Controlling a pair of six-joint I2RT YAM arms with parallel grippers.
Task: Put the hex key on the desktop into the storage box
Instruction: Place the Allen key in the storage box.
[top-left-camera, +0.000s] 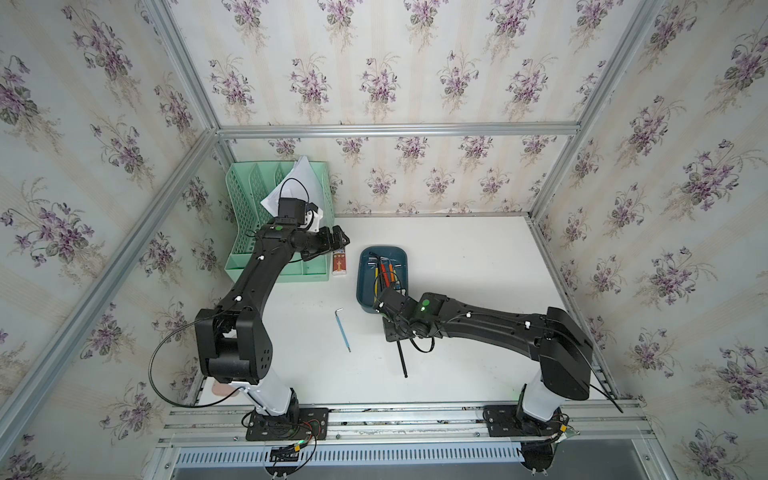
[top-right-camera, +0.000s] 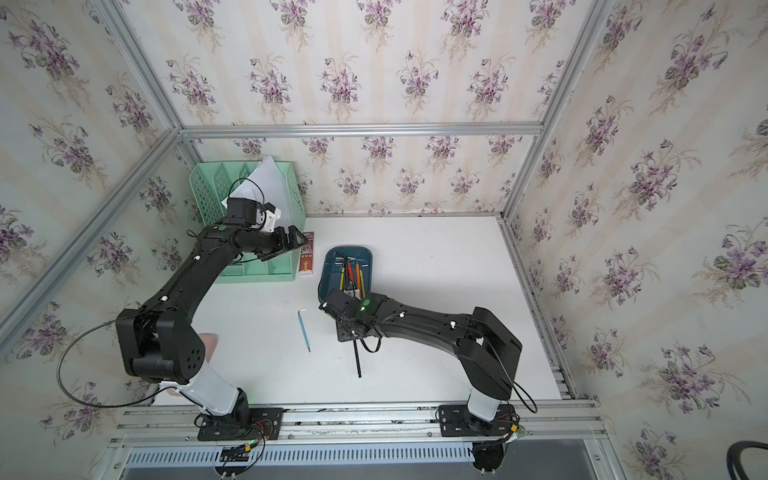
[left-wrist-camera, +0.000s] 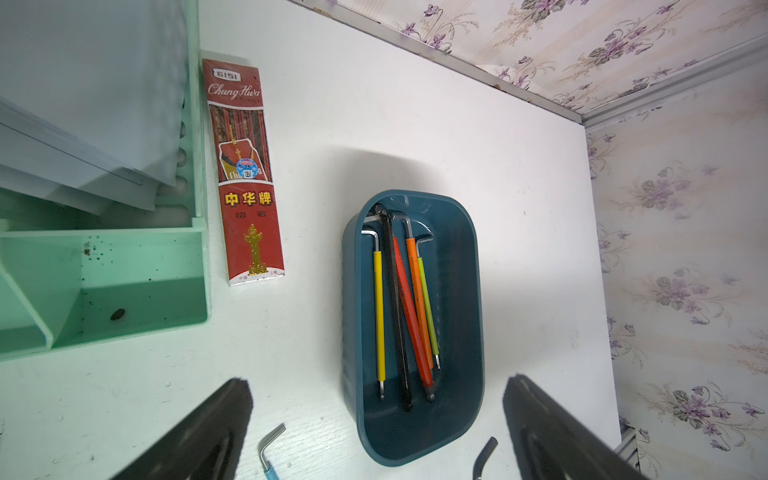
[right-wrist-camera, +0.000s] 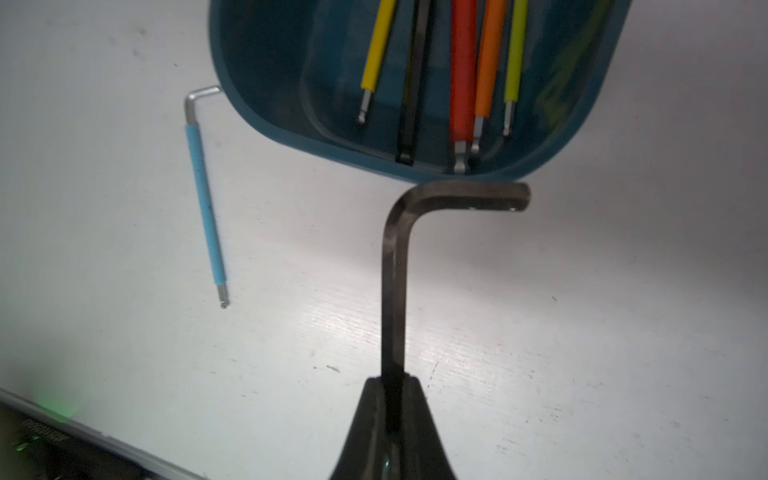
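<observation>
Black hex key (right-wrist-camera: 394, 266), bend twd storage box (right-wrist-camera: 266, 83).

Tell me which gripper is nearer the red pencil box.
Left. The left gripper hovers close to the pencil box; the right gripper, gripping a black hex key, is at the storage box's near end.

floral wallpaper walls (top-left-camera: 395, 62), aluminium frame rails (top-left-camera: 395, 129)
</observation>
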